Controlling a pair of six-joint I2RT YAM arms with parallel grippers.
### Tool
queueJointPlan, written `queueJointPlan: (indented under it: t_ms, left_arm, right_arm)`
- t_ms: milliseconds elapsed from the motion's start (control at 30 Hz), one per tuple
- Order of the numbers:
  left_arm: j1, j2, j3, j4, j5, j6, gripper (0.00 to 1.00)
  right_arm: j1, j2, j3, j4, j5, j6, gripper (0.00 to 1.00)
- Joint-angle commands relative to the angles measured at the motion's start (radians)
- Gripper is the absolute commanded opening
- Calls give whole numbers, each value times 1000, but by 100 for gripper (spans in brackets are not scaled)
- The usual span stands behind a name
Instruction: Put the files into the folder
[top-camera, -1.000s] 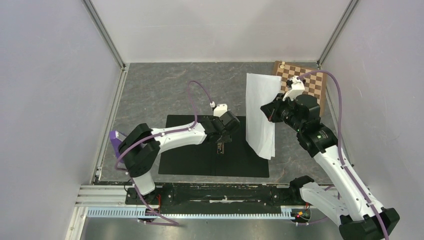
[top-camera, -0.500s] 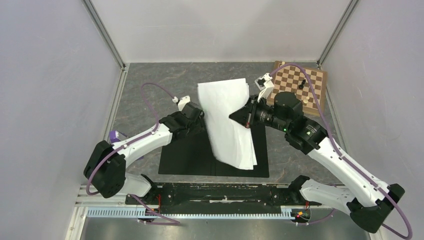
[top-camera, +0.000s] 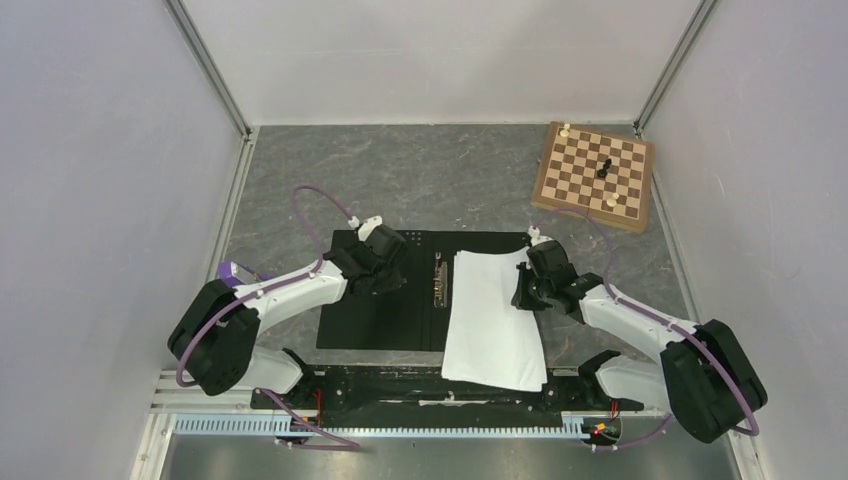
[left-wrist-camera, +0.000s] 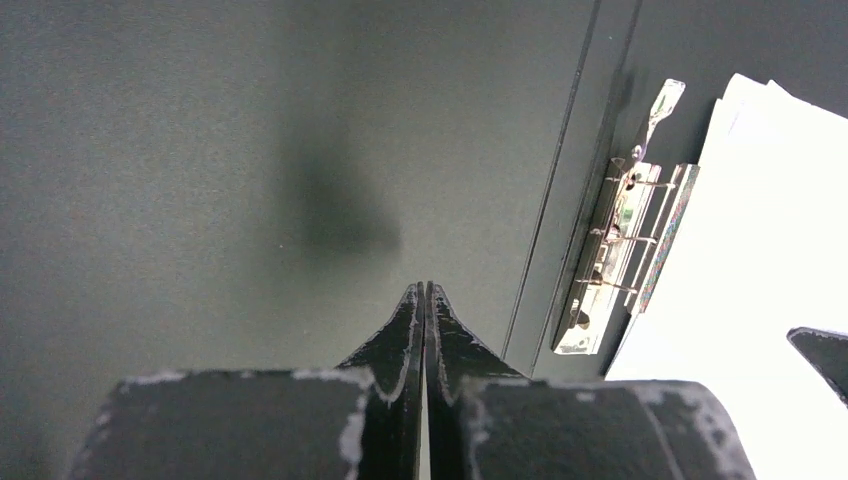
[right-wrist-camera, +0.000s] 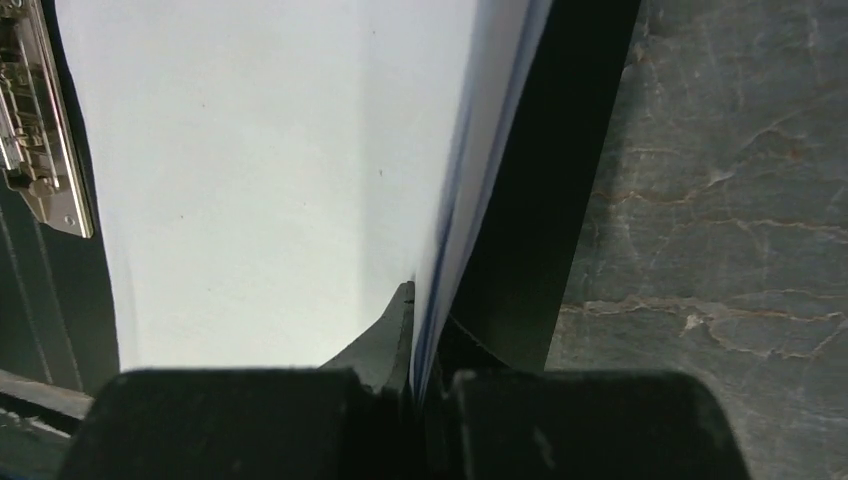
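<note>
1. I see the folder (top-camera: 375, 325) lying open on the grey marbled surface (top-camera: 420, 185), black inner faces up. Its metal clip (top-camera: 438, 280) runs along the spine.
2. The files (top-camera: 495, 320), a stack of white sheets, lie on the folder's right half, just beside the clip. Their near end hangs past the folder's near edge over the rail at the arm bases.
3. The right gripper (right-wrist-camera: 415, 290) sits at the right edge of the stack. Its fingers are clamped on that edge, one above the paper and one below.
4. In the right wrist view, a strip of black folder face shows to the right of the sheets, and the stone surface lies beyond it.
5. The left gripper (left-wrist-camera: 425, 290) is over the left inner face of the folder with its fingers pressed together and nothing between them. I cannot tell whether the tips touch the black face.
6. In the left wrist view, the clip is ahead and to the right of those fingers, with the white sheets beyond it.
7. A wooden chessboard (top-camera: 595, 175) carrying a few pieces sits at the far right corner, well apart from the folder.
</note>
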Motion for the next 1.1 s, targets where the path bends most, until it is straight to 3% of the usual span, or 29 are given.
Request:
queueJointPlan:
  t_ms: [0,767,1067]
  left_arm:
    - [-21,15,-2,43,-11,-27,2]
    - [-44,138,5,9,-47,-39,2]
    - [-44,155,16,4,-48,-29,2]
  right_arm:
    - [17,14,29,-7,192,-79,0]
    - [44,143,182,141,189,-111,0]
    - [68,148,218,123,289,-160,0]
